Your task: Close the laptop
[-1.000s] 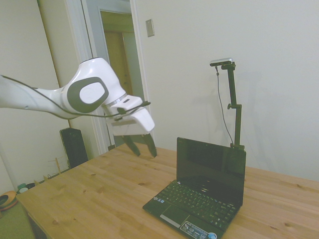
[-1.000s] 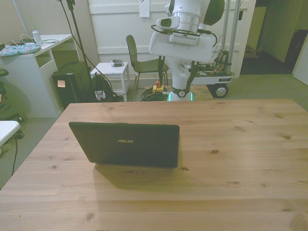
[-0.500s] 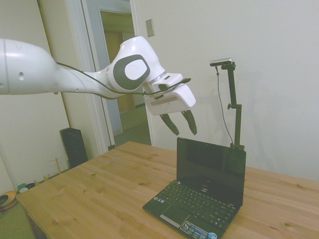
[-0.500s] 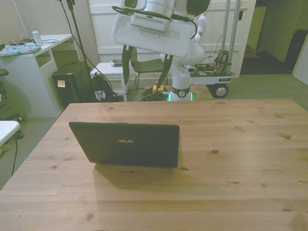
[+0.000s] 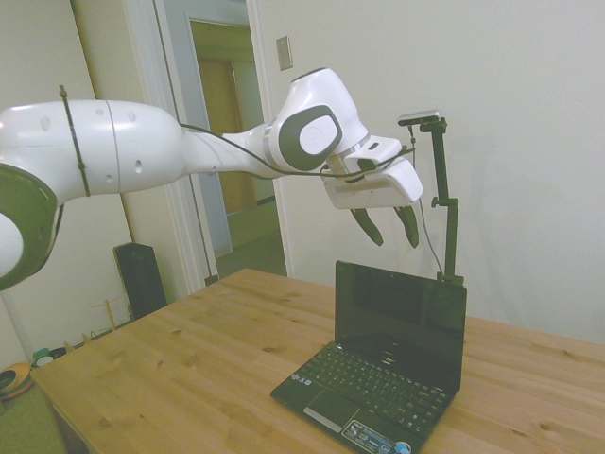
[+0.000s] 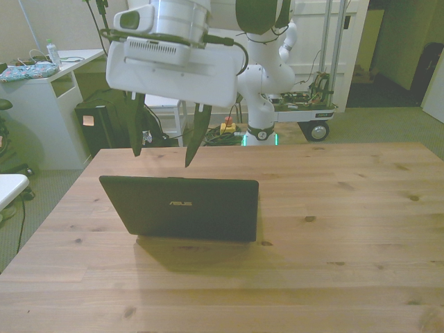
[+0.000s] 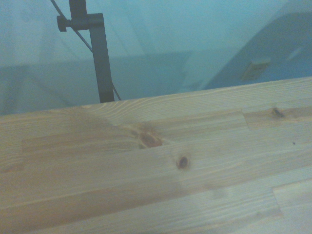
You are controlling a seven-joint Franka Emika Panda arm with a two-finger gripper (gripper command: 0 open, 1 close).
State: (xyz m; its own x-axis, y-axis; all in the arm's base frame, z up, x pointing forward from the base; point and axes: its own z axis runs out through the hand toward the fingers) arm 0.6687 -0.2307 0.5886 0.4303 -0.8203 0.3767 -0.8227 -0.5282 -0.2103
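- Pale wall (image 5: 529,113) behind the wooden desk (image 5: 189,369) in the side view.
- Open doorway (image 5: 222,123), with a small plate (image 5: 284,53) on the wall beside it.
- Black speaker (image 5: 140,276) on the floor.
- Front view: white panelled wall (image 6: 173,41), green chair (image 6: 198,87), white shelf unit (image 6: 41,104), grey carpet (image 6: 374,128).

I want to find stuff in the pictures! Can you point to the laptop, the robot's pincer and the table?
laptop (image 6: 182,207): front view, on the matte lid near the silver logo.
pincer (image 5: 389,227): side view, midway between its open fingertips, above the screen.
table (image 6: 347,229): front view, on bare wood.
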